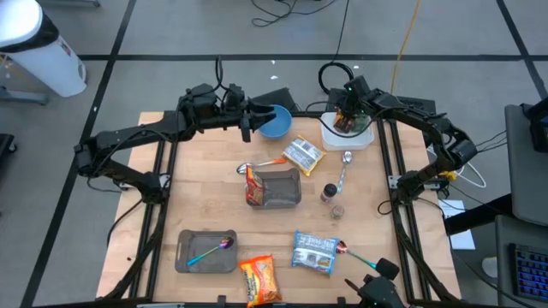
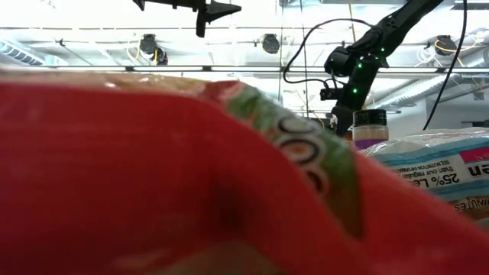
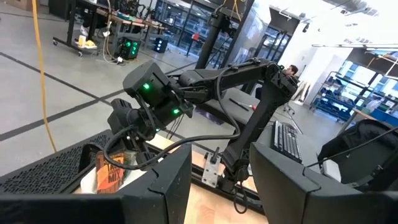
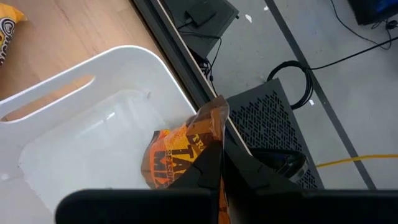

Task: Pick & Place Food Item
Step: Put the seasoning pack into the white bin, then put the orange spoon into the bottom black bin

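Above the white bin [image 4: 74, 124] at the bench's far right, the right gripper's [image 4: 217, 149] clenched fingers pinch the orange seasoning packet's [image 4: 177, 149] crimped top edge: likely light, crinkly and slippery, best held there.

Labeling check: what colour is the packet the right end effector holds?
Orange and brown packet, clearest in the right wrist view.

The right gripper [image 4: 217, 163], at the bottom centre, pinches an orange packet [image 4: 180, 149] by its edge above a white bin [image 4: 81, 124] that fills the left. Wooden worktop [image 4: 62, 37] shows upper left, grey floor [image 4: 348, 81] right.
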Controlling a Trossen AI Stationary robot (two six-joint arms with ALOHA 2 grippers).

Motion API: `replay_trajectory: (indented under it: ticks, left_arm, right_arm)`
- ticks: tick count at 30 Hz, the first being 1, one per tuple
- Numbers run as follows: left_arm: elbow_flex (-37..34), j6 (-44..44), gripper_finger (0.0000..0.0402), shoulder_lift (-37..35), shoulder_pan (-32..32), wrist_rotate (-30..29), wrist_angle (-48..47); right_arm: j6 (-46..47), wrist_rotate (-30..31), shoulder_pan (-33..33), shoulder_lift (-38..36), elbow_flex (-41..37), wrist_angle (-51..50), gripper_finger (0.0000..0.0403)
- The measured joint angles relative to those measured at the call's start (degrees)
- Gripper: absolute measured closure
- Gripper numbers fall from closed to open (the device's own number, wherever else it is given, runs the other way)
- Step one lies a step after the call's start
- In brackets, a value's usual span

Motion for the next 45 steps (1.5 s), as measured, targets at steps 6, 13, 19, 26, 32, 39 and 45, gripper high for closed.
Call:
replay_trajectory:
  ticks: [6, 13, 19, 26, 32, 39, 45]
  left_arm:
    - [0.0, 0.0, 0.0231, 0.0, 0.0, 0.0, -0.1]
    - [0.0, 0.9, 0.0231, 0.0, 0.1, 0.0, -0.1]
    - [0.0, 0.9, 0.0231, 0.0, 0.1, 0.0, -0.1]
    - [0.0, 1.1, 0.0231, 0.0, 0.1, 0.0, -2.0]
    - [0.0, 0.9, 0.0231, -0.3, 0.2, 5.8, -3.2]
    - [0.1, -0.6, 0.0231, -5.9, -0.2, 9.0, -14.3]
    - [0.1, 1.9, 0.0231, -13.9, -4.2, 5.6, -26.9]
  right_arm:
    - [-0.3, -0.1, 0.0, -1.1, 0.0, 0.0, 0.0374]
    - [-0.8, 0.0, 0.0, -3.8, 0.0, 0.0, 0.0336]
    - [2.0, -0.2, 0.0, -6.7, 0.0, 0.0, 0.0315]
    - [14.1, -3.3, 1.1, -10.7, 0.0, 0.1, 0.0299]
    - [30.6, -18.3, 2.1, -12.8, 0.0, 2.8, 0.0291]
    - [46.7, -28.9, 7.1, -13.1, 0.0, 11.7, 0.0292]
    - [51.6, -28.3, 16.4, -13.1, 0.0, 20.7, 0.0291]
